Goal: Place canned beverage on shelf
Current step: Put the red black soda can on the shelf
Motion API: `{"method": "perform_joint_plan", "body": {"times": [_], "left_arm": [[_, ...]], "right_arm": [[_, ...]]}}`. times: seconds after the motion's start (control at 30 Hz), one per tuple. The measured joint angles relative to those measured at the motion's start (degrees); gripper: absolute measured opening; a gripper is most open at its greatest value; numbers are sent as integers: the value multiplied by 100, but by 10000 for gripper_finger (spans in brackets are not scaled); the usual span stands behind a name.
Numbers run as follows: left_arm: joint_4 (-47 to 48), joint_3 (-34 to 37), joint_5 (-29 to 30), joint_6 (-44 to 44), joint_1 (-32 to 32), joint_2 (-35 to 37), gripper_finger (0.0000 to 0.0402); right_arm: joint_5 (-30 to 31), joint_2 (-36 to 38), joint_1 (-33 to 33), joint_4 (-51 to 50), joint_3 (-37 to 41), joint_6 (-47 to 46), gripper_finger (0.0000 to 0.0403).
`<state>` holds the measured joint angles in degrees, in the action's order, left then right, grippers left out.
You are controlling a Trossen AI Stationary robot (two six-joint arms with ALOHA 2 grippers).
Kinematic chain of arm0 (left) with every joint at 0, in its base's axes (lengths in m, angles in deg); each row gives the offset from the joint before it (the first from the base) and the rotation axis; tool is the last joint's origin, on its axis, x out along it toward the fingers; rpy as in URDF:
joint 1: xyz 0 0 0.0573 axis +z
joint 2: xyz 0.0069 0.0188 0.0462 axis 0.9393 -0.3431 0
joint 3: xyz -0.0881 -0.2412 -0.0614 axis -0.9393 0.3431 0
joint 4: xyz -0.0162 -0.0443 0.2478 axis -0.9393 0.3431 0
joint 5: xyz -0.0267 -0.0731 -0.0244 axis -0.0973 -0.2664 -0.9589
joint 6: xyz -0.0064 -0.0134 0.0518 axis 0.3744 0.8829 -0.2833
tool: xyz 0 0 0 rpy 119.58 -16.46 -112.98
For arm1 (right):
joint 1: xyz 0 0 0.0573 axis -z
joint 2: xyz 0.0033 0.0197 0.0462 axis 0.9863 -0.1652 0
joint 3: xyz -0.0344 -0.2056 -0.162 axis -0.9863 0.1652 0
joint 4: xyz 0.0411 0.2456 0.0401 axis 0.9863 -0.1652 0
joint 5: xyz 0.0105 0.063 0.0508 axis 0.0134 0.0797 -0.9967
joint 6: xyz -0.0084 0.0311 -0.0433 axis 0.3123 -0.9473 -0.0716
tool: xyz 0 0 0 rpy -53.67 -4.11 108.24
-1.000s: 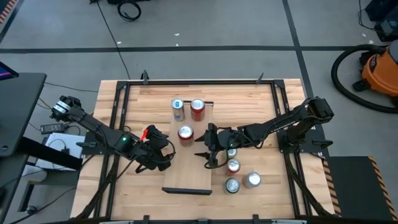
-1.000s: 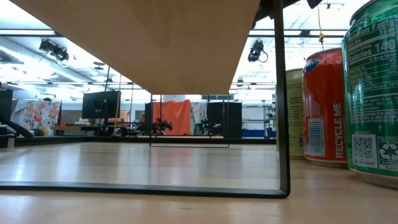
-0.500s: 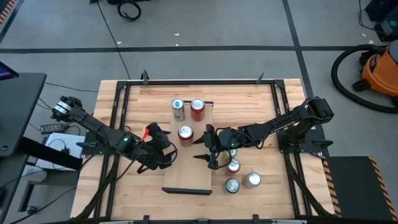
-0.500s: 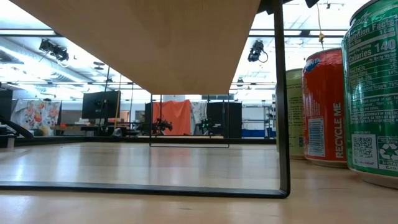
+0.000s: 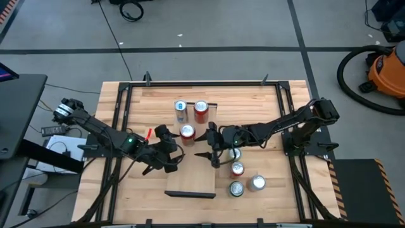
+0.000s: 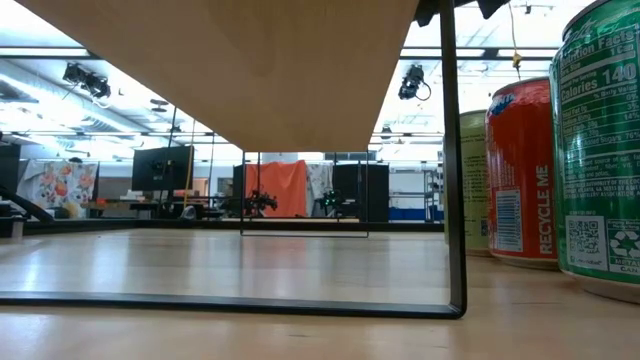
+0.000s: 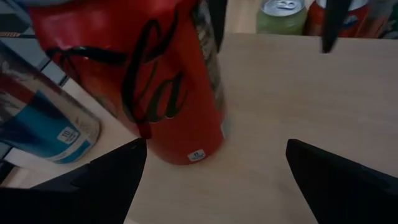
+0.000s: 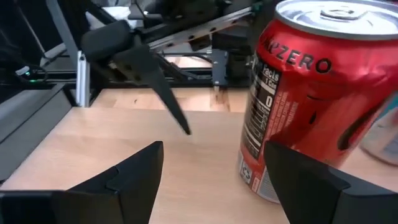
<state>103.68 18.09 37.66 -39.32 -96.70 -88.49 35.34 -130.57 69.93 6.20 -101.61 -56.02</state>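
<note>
Slatted light-wood tabletop (image 5: 266,114) edged by a black metal frame (image 5: 202,83) is occupying the centre of the high view; seen level in the low view, the same tabletop (image 6: 250,260) is running back toward the room. An orange shop vacuum (image 5: 387,75) with a black ribbed hose (image 5: 345,69) is standing on the grey floor, well apart from the table. A coiled black cable (image 5: 131,9) is lying on the floor beyond the table's far edge. In the room behind, an orange fabric panel (image 6: 278,190) is hanging near a dark flat monitor (image 6: 160,168).
</note>
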Motion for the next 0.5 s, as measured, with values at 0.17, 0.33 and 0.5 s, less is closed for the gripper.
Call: {"method": "perform_joint_plan", "body": {"times": [0.17,0.33,0.5], "left_arm": [[106,0,19,9,147,4,396],[244,0,98,34,323,4,396],[463,0,123,91,505,4,396]], "right_arm": [[4,0,243,42,2,105,288],[-69,0,494,156,2,174,288],[-292,0,632,219,2,174,288]]}}
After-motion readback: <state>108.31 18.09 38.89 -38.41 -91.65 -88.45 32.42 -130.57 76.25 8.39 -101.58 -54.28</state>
